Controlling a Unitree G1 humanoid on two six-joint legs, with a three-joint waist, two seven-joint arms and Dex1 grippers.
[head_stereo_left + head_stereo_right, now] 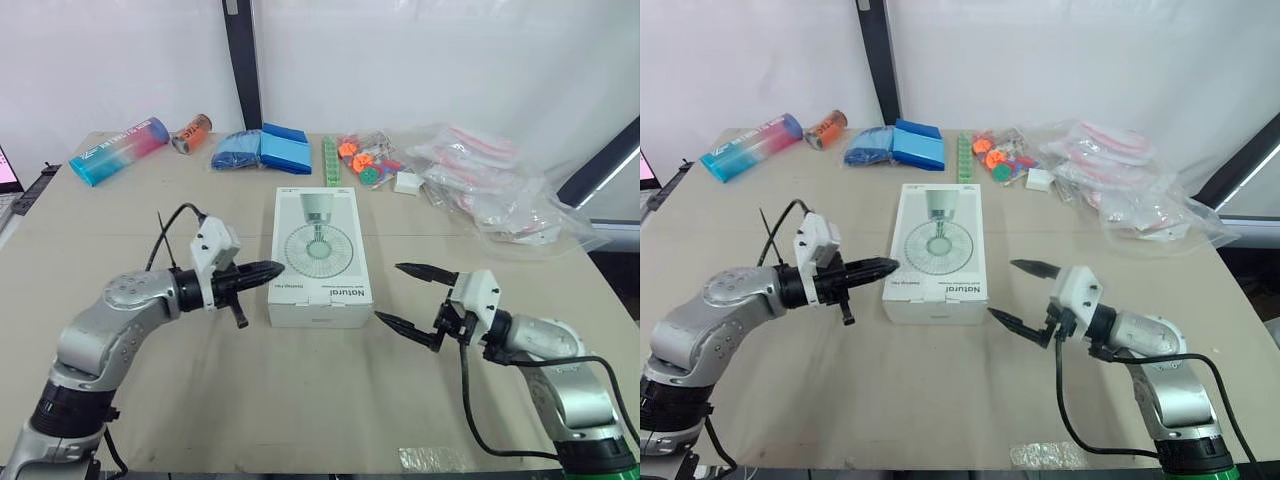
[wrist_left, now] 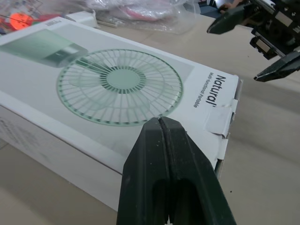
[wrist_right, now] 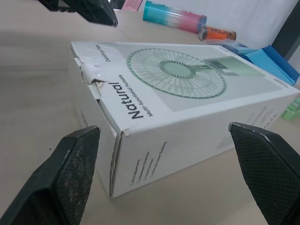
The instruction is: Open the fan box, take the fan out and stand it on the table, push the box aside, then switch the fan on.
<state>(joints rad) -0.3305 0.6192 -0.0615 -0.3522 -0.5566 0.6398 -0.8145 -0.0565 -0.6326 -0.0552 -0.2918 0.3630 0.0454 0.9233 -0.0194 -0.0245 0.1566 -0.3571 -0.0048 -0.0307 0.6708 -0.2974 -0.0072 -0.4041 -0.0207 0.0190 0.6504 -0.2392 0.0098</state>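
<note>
From the head, the fan box (image 1: pixel 320 255) lies flat on the table (image 1: pixel 300 400) between both grippers. The left wrist shows the left gripper (image 2: pixel 160 123) pinched together at its edge. The right wrist shows the right gripper (image 3: pixel 163 127) spread wide (best to catch the end flap (image 3: pixel 93 74) and lift gently).

From the head we look forward and down over the table (image 1: pixel 300 400), and both eyes share nearly the same wide scene. Our wrist cameras sit low and close to the box (image 1: pixel 320 255), facing each other across it: the left sees the right gripper (image 2: pixel 232 54) beyond, the right sees the left gripper (image 3: pixel 105 16).
</note>
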